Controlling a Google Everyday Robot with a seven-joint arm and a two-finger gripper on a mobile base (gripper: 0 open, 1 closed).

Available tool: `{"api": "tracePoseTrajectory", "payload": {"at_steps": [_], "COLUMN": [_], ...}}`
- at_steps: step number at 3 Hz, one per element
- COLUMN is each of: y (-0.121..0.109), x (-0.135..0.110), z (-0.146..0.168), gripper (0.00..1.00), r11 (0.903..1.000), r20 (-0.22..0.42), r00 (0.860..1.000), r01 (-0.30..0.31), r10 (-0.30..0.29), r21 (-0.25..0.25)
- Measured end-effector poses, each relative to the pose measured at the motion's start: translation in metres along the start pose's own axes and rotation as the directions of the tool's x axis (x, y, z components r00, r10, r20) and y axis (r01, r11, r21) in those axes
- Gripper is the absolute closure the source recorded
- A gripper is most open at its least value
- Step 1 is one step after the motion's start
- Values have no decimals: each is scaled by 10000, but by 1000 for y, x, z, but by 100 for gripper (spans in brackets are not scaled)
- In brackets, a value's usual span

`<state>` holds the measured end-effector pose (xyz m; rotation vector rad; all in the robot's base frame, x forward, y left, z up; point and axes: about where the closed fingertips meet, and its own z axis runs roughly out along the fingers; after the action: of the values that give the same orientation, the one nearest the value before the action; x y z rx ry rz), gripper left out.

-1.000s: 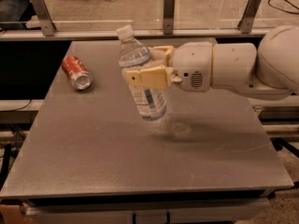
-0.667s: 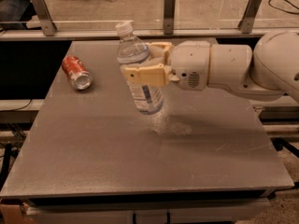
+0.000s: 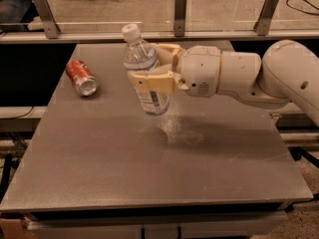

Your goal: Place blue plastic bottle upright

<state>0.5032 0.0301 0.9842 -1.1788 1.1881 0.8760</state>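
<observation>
The blue plastic bottle [image 3: 144,68] is clear with a white cap and a white-and-blue label. It is held nearly upright, leaning a little left at the top, above the middle of the grey table [image 3: 149,173]. My gripper [image 3: 159,68] reaches in from the right and is shut on the bottle's middle, with one tan finger [image 3: 152,81] in front and the other behind. The bottle's base hangs a short way above the tabletop, over its shadow.
A red soda can [image 3: 81,77] lies on its side at the table's far left. My white arm [image 3: 249,78] spans the right side. A rail with metal posts [image 3: 180,6] runs behind the table's far edge.
The bottle and my gripper have shifted slightly toward the far side, and the bottle stands a bit straighter. The can has not moved.
</observation>
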Motion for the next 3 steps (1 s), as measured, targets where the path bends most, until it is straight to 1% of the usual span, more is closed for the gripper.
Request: {"api": "tracePoseTrajectory", "payload": {"at_steps": [1,2,3], "y": [3,7,10], "x": [17,34,46], "z": [-3,-5,-10], "gripper": [100,100,82], "r11": [9999,9993,9986], "r20": [274,842,1407], "r00": [9996,9960,9894], "r01": [-42,-264,-296], "r10": [46,286,356], "r21": [-155,-271,-442]}}
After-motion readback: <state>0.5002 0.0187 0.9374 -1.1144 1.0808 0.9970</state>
